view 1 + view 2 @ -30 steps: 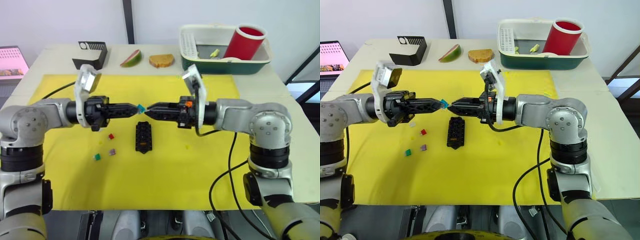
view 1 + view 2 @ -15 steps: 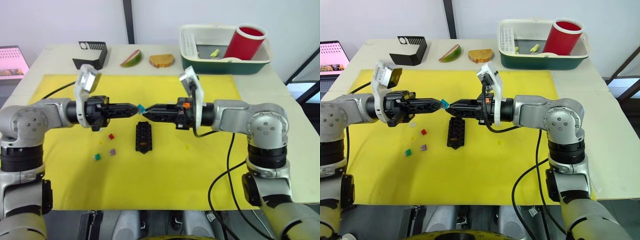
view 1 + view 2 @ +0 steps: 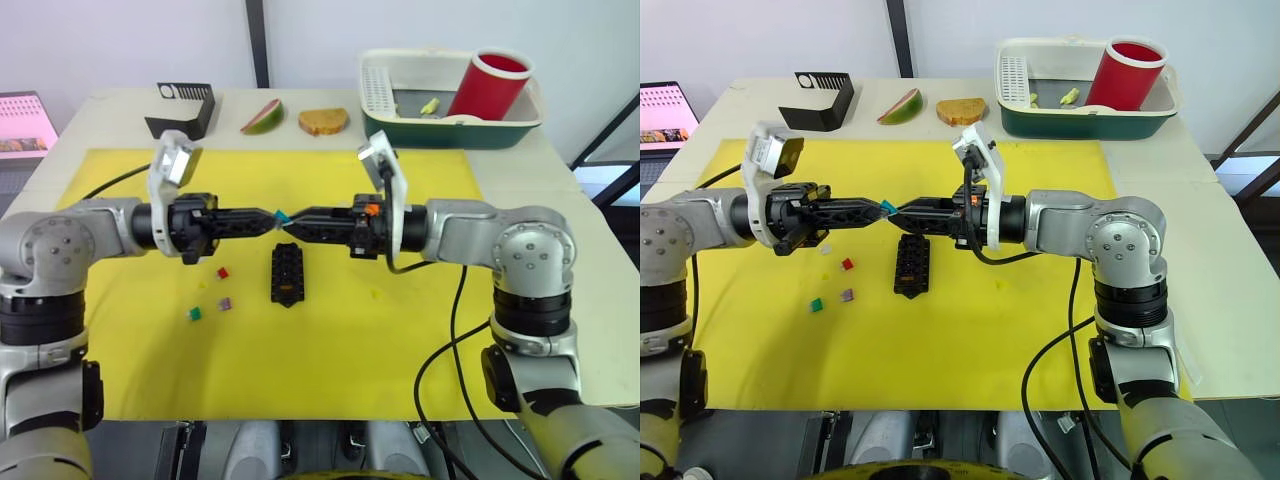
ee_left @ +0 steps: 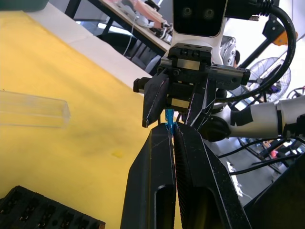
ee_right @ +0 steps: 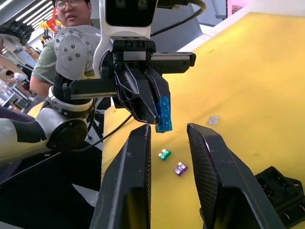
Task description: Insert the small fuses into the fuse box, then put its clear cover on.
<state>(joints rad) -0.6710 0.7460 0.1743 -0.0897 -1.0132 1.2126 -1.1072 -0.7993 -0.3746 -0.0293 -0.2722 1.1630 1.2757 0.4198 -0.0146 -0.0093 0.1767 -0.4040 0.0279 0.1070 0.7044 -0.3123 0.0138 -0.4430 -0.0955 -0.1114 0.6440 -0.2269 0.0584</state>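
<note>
Fingers: left gripper [image 5: 151, 110] pinches the blue fuse [image 5: 163, 114] at mid-frame of the head views; right gripper [image 5: 169, 136] is spread, a finger on each side of it, not touching.
Fuse box: black fuse box [image 3: 286, 274] lies just below the meeting tips, centre of frame.
Loose fuses: red fuse [image 3: 222, 272], purple fuse [image 3: 225, 303], green fuse [image 3: 194, 313], lower left of the box.
Risk: an off-centre closing pinch may twist or flick the fuse onto the yellow mat [image 3: 330, 350].
Views: the left wrist view shows the clear cover [image 4: 31, 109] on the mat; the right wrist view shows the open gap.
</note>
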